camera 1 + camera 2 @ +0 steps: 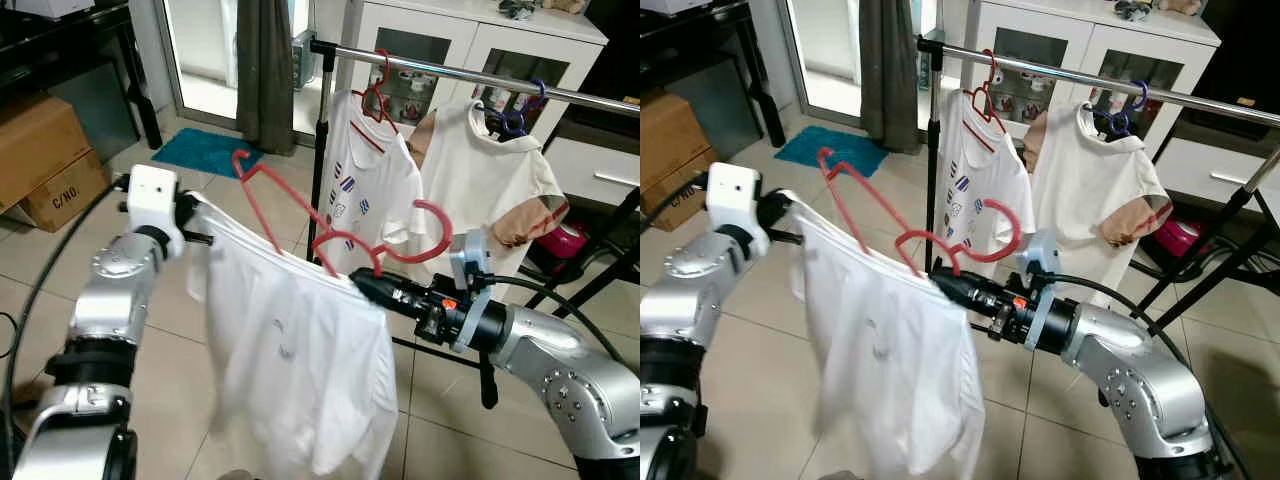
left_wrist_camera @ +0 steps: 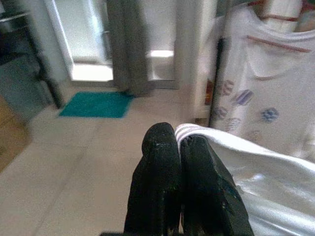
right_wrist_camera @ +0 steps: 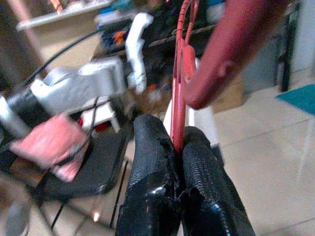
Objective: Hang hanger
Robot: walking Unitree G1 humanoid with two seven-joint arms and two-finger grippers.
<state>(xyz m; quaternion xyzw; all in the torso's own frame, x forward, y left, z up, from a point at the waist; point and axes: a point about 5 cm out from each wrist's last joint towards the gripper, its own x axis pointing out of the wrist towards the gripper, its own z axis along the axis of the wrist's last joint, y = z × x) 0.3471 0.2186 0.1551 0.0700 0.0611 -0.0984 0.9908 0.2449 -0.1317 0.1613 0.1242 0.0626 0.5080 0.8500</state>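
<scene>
Right gripper (image 1: pixel 362 281) clamps red hanger (image 1: pixel 300 210); left gripper (image 2: pixel 179 147) pinches white shirt (image 1: pixel 300 370).
Right wrist view: black chair (image 3: pixel 88 167). Tiled floor (image 1: pixel 170 340), rail (image 1: pixel 480 78) upper right.

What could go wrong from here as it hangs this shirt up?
The right gripper pinches the red hanger close under its hook, so it could twist or slip. The white shirt, pinched at one edge by the left gripper, might slide off. The rail already holds two shirts; the hook may snag them.
</scene>
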